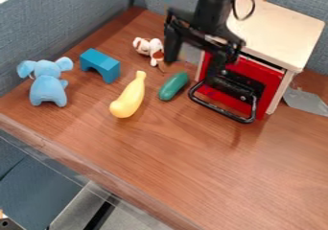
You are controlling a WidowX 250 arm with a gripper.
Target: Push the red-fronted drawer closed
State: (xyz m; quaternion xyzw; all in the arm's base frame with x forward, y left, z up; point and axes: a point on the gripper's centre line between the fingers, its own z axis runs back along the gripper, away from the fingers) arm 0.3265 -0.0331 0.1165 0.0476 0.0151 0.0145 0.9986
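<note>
Gripper (192,72) hangs down from the top edge, black, and we read it as open: its two fingers stand well apart. One comes down by the small plush dog (155,47), white with brown patches; the other is in front of the toy box's red front (272,78), just by the black bar handle (221,110). We can't tell if that finger touches the handle. We see nothing held between the fingers.

The handle sticks out from the red front, toward the near side of the table. The box (282,25) has a pale wood top and sits at upper right, set at an angle.

Left of the handle we have a green cucumber-like toy (173,86), lying at a slant, then a yellow squash-like toy (130,97), also slanted, fat end toward us. Further left, a blue arch block (100,65) stands on its legs, and a light blue plush elephant (48,84) is at far left near the partition (70,20). We note a grey flat sheet (306,101) right of the box. All on a brown wood-grain table (192,162), blue-grey fabric partition behind.
</note>
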